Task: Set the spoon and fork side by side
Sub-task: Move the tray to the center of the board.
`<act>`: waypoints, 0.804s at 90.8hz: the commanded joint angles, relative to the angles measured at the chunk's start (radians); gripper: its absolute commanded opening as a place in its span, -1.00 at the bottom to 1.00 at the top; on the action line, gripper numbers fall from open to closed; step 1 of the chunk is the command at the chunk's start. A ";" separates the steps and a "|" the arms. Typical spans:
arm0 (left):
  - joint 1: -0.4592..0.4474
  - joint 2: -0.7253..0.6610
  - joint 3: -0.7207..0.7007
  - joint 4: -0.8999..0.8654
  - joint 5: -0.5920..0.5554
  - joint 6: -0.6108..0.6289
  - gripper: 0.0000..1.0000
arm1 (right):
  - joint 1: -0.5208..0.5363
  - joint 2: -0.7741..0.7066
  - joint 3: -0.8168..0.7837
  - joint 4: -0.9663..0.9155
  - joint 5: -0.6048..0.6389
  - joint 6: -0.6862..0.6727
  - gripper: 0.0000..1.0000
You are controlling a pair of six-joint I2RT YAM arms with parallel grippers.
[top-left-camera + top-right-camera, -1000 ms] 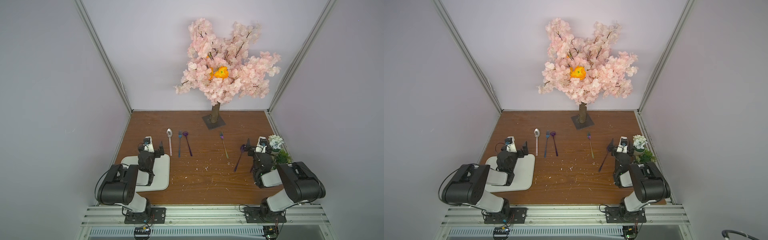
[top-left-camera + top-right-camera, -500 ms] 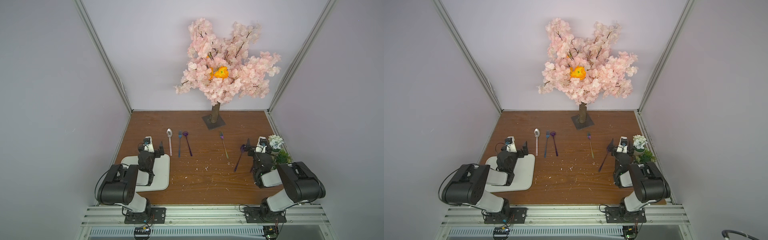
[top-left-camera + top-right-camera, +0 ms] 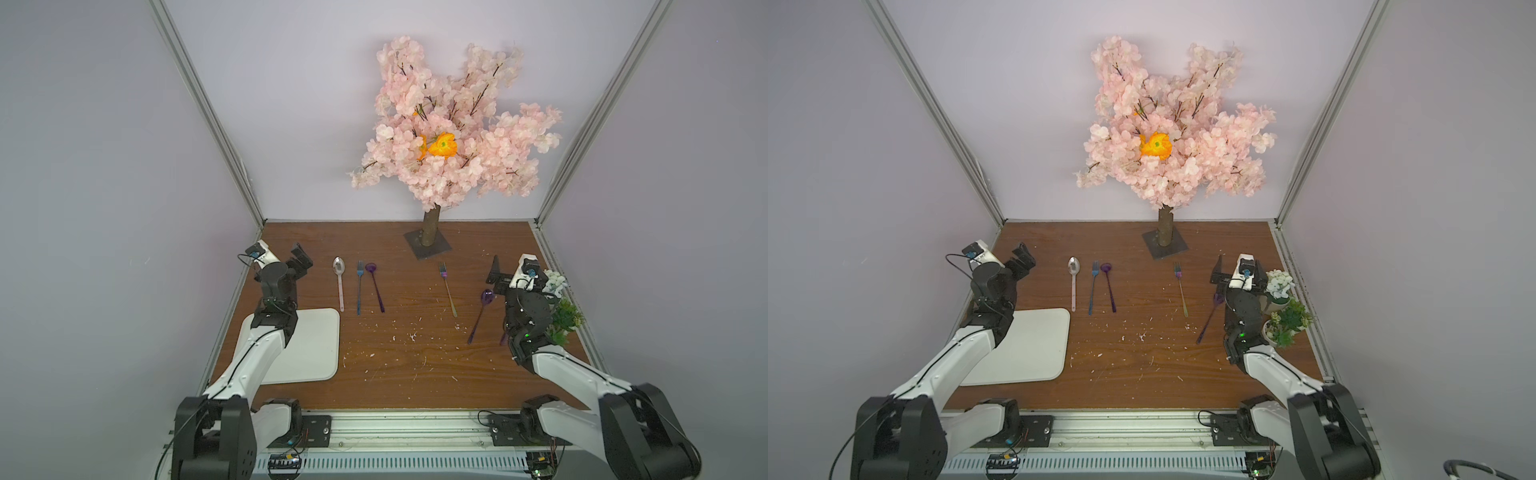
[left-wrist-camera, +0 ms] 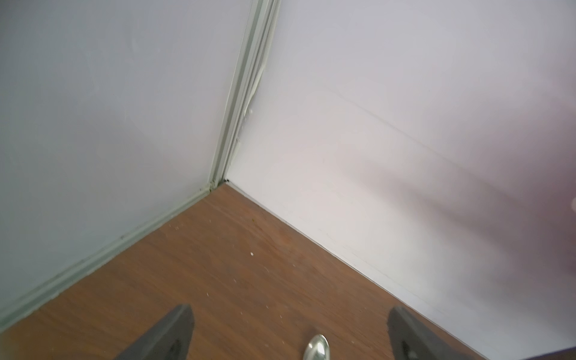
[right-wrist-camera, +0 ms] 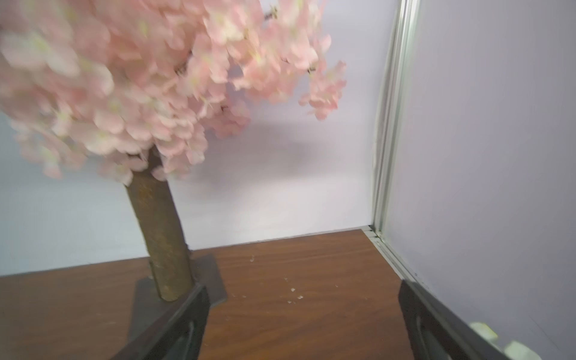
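Gaping wide and empty, left pincer (image 4: 290, 308) hangs near the silver spoon (image 3: 340, 286), right pincer (image 5: 304, 285) near a purple spoon (image 3: 478, 318).

White shells on left arm (image 3: 266, 357) and right arm (image 3: 569, 370), bulky black joint housings between. Thin black cable (image 3: 243, 360) down left white link. White wrist camera (image 3: 262, 255), blue plug, looped black lead. Green light (image 3: 527, 333) glowing on right wrist. Up close: left gripper (image 4: 290, 310), right gripper (image 5: 304, 286), dark grey wedge fingers. Black base plates bolted on silver rail (image 3: 407, 428).
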 commanded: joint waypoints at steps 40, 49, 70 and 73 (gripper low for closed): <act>-0.330 -0.141 -0.204 -0.645 0.335 -0.323 0.99 | 0.102 -0.056 0.199 -0.703 -0.507 0.211 0.96; -0.364 -0.130 -0.243 -0.641 0.383 -0.347 0.99 | 0.102 -0.050 0.207 -0.702 -0.506 0.218 0.96; -0.478 -0.072 -0.271 -0.628 0.492 -0.337 0.99 | 0.102 -0.052 0.205 -0.689 -0.482 0.234 0.95; -0.491 -0.072 -0.282 -0.617 0.507 -0.344 0.99 | 0.102 -0.053 0.204 -0.690 -0.480 0.237 0.95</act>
